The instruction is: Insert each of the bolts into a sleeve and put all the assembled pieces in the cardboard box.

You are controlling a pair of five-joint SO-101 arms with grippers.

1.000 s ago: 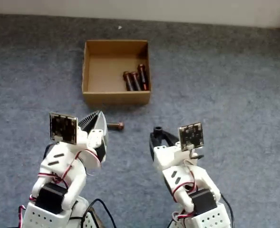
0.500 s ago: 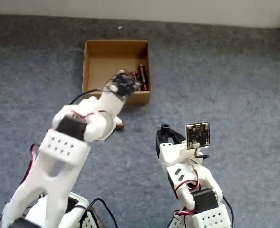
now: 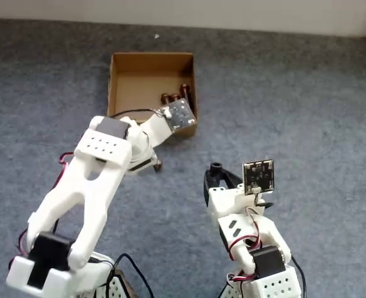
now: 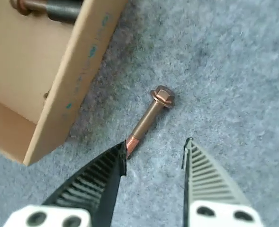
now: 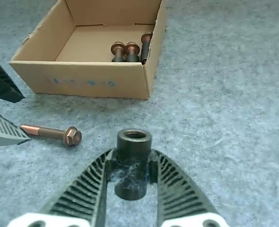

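Two grippers are at work, one empty and one loaded. The left gripper (image 4: pixel 154 153) hangs low over the grey carpet (image 4: pixel 234 61) with its jaws spread and nothing between them. Just ahead of it lies the loose bolt (image 4: pixel 148 118), flat on the carpet. The bolt's threaded end is lower than the tip of the black finger (image 4: pixel 112 168), not touching it, and its hex head points away from the gripper. Beyond the black finger's side stands the cardboard box (image 4: pixel 58 101), with its near wall just beside the bolt but not touching it.

The right gripper (image 5: pixel 132 158) is clamped on the sleeve (image 5: pixel 134 141), which stands upright between the ribbed jaws with its open bore facing up. Ahead of this gripper and off toward the left arm lies the same bolt (image 5: pixel 51 133), apart from the sleeve. Farther ahead is the box (image 5: pixel 82 79). Inside it, three assembled pieces (image 5: pixel 130 51) lie side by side against the wall on the right arm's side.

From above, the left arm stretches forward with its wrist over the box's near wall (image 3: pixel 117 127). The right gripper (image 3: pixel 216 169) holds the sleeve well short of the box, with the bolt's head (image 3: pixel 158 164) between the two arms.
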